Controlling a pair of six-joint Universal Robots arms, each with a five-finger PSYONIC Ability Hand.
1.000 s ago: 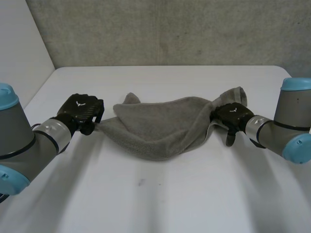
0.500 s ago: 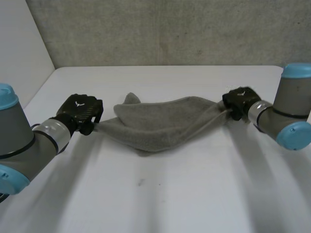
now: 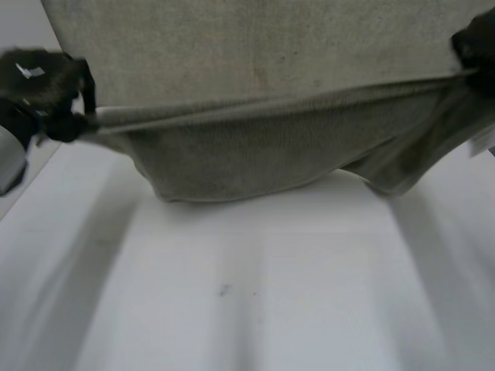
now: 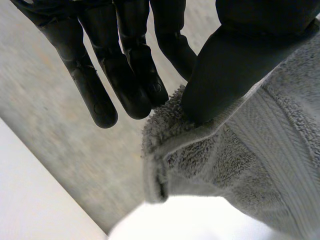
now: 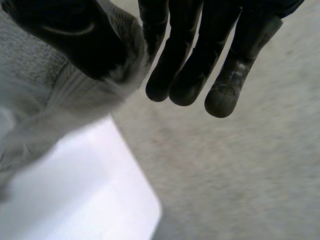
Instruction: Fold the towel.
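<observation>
Fingers (image 4: 132, 80) of left hand (image 3: 46, 89) pinch a towel (image 3: 263, 147) corner, upper left | right hand (image 3: 478, 42) pinches the other corner, upper right | towel hangs stretched in the middle, above the desk (image 3: 232, 294) | tip: hold tight, move both hands level so it lands flat

White table (image 3: 255, 309), smooth and matte. Near its middle, two small dark specks (image 3: 224, 291) directly on the surface. Over the far part, a hanging towel (image 3: 255, 154), lower edge close to the tabletop; contact unclear. Rounded corner (image 5: 147, 207) in the right wrist view.
</observation>
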